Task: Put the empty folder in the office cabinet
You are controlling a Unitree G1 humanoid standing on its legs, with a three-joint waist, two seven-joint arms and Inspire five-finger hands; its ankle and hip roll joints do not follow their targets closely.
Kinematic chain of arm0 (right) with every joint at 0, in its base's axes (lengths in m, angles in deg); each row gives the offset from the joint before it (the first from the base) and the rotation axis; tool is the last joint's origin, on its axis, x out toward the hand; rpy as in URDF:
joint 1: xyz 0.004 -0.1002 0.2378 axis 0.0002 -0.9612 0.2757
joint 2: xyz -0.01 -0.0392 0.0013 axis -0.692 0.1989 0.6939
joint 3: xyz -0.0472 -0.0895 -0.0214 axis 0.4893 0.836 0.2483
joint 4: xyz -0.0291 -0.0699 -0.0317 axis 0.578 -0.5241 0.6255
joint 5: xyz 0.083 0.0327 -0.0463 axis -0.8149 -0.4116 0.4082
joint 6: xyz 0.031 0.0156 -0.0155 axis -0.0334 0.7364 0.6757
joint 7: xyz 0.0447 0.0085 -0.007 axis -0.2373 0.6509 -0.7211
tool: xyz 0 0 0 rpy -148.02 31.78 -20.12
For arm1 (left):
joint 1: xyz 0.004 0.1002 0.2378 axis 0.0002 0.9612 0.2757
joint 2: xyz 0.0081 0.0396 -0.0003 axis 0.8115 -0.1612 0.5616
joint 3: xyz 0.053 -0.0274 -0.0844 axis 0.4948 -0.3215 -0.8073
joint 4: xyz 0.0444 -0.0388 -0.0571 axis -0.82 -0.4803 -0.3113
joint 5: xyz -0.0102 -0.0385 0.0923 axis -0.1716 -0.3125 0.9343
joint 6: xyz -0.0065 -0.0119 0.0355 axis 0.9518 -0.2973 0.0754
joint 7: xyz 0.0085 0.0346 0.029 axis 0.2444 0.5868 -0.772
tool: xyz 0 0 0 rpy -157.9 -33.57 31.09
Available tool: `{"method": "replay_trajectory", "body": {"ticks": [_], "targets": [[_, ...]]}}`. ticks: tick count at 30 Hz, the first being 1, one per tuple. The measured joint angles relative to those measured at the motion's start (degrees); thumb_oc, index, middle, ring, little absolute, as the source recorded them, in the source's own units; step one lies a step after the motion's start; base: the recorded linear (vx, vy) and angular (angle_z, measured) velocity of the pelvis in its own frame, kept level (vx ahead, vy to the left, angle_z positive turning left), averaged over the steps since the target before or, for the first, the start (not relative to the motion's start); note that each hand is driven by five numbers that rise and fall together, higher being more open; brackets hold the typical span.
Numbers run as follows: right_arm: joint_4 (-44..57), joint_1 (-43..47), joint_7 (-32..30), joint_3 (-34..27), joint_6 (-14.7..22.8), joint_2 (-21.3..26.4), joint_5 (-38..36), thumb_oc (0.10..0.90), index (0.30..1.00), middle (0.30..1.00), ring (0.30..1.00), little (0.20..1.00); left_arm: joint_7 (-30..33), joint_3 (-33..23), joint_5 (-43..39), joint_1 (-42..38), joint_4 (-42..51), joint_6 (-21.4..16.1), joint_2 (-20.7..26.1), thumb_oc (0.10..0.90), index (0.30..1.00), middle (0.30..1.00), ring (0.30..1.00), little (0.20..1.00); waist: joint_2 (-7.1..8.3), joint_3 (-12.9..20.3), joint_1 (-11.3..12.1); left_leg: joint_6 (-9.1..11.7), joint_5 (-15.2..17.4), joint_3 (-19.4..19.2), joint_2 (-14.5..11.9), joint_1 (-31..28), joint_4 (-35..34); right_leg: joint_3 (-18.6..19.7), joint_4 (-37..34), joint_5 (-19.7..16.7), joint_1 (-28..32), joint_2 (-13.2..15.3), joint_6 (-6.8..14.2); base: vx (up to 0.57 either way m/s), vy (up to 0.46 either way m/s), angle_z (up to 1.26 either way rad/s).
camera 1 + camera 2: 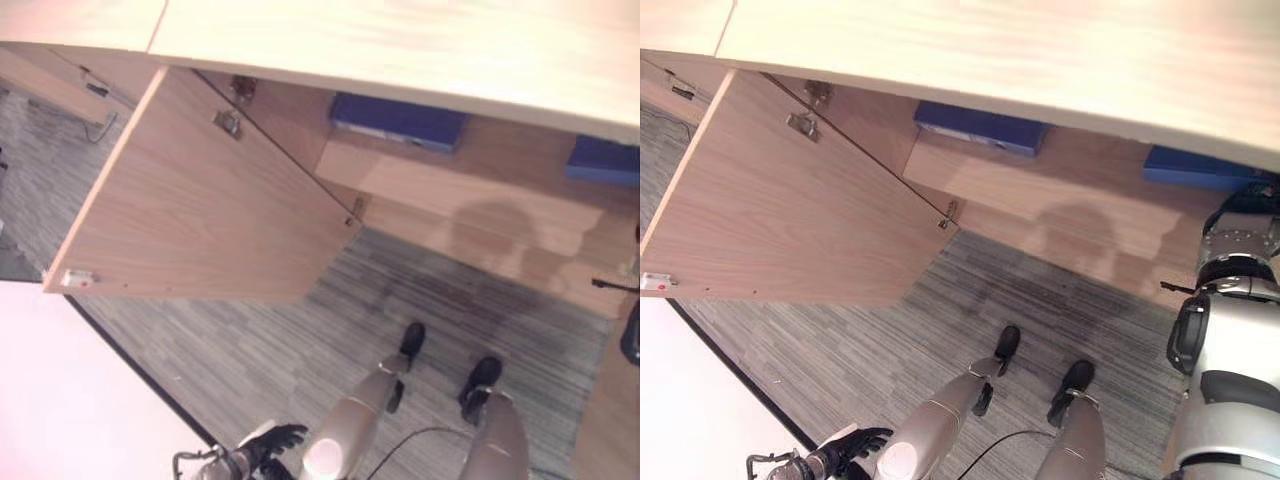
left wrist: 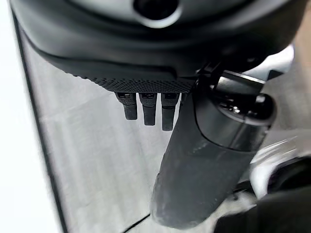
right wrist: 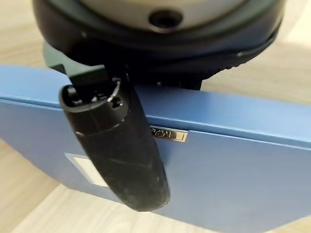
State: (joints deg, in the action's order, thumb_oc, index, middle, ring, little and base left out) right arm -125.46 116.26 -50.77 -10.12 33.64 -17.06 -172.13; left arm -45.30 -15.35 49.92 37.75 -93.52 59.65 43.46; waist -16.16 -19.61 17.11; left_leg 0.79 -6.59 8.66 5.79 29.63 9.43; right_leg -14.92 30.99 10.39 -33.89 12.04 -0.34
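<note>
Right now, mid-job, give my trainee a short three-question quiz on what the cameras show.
1. True or false: the cabinet door stands open.
2. Which hand has its thumb laid across the blue folder: (a) the left hand, (b) the right hand?
3. Fill in: besides that folder, a second blue folder lies on the ____ inside the cabinet.

Key
1. True; it swings out over the grey carpet.
2. (b); the left hand hangs low over the carpet, holding nothing.
3. Shelf.
</note>
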Motion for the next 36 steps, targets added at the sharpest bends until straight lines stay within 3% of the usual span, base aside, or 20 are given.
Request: {"method": "replay_trajectory", "body": {"ticks": [4,8,11,24,29,34,36], "targets": [[-0.75,-0.12,-2.39,0.35,-2.41,-2.79,1.01,0.800,0.900,0.900,0.900,0.900,1.25,0.06,-0.53,-2.43,-1.53,0.28,-2.14,0.800,0.900,0.900,0.900,0.900,1.00,1.15,-1.43,-0.03,-0.51,0.23,-1.18,-3.55,-2.32,-0.82,-3.47,-1.35,4.33,-1.47,-0.08,0.00,-0.028,-0.05],[-3.15,-0.30,-4.76,0.30,-4.07,-6.18,2.68,0.800,0.900,0.900,0.900,0.900,2.09,0.32,-0.87,-4.85,-5.32,1.80,-4.26,0.800,0.900,0.900,0.900,0.900,5.04,4.28,-1.90,0.01,-0.53,0.58,-2.47,-8.49,-5.08,-1.48,-8.60,-2.35,10.09,-3.19,0.14,0.00,-0.011,-0.03],[-3.16,-0.36,-4.96,0.29,-4.83,-6.58,4.04,0.800,0.900,0.900,0.900,0.900,2.10,0.22,-0.97,-4.77,-5.90,2.46,-4.04,0.800,0.900,0.900,0.900,0.900,6.18,5.00,-1.92,0.05,-0.55,0.77,-2.61,-10.34,-5.97,-1.59,-10.00,-2.41,12.17,-3.42,0.28,0.02,0.018,0.00],[-5.76,-3.75,-6.35,-1.95,-7.50,-7.63,6.74,0.800,0.900,0.900,0.900,0.900,2.10,0.18,-0.77,-2.66,-7.63,4.00,-4.88,0.800,0.900,0.900,0.900,0.900,5.72,7.67,-2.02,-0.71,-1.67,1.27,-2.65,-14.64,-9.89,-2.79,-15.56,-4.73,17.57,-3.90,1.42,0.01,0.004,0.02],[-5.99,-5.12,-10.04,-3.19,-6.80,-14.06,7.72,0.800,0.900,0.900,0.900,0.900,4.33,-0.18,-0.77,-2.45,-11.36,4.27,-8.20,0.800,0.900,0.900,0.900,0.900,5.46,8.36,-4.20,-0.83,-1.75,1.13,-2.85,-16.63,-11.19,-2.70,-18.97,-5.89,20.46,-4.59,1.99,0.01,0.006,-0.03],[-6.18,-5.27,-10.49,-3.33,-6.83,-16.51,8.34,0.800,0.900,0.900,0.900,0.900,4.73,-0.16,-0.78,-2.66,-12.01,4.24,-8.42,0.800,0.900,0.900,0.900,0.900,5.46,8.37,-4.23,-0.83,-1.75,1.12,-2.86,-16.63,-11.21,-2.64,-19.04,-5.93,20.44,-4.61,1.95,0.00,0.000,0.00],[-5.94,-5.99,-10.48,-2.56,-5.09,-20.13,8.81,0.800,0.900,0.900,0.900,0.900,5.05,-0.15,-0.80,-2.82,-12.34,4.99,-9.07,0.800,0.900,0.900,0.900,0.900,5.60,8.44,-4.66,-0.83,-1.74,0.96,-2.96,-16.68,-11.21,-2.37,-19.05,-5.96,20.38,-4.75,1.92,-0.01,-0.004,-0.05]]}}
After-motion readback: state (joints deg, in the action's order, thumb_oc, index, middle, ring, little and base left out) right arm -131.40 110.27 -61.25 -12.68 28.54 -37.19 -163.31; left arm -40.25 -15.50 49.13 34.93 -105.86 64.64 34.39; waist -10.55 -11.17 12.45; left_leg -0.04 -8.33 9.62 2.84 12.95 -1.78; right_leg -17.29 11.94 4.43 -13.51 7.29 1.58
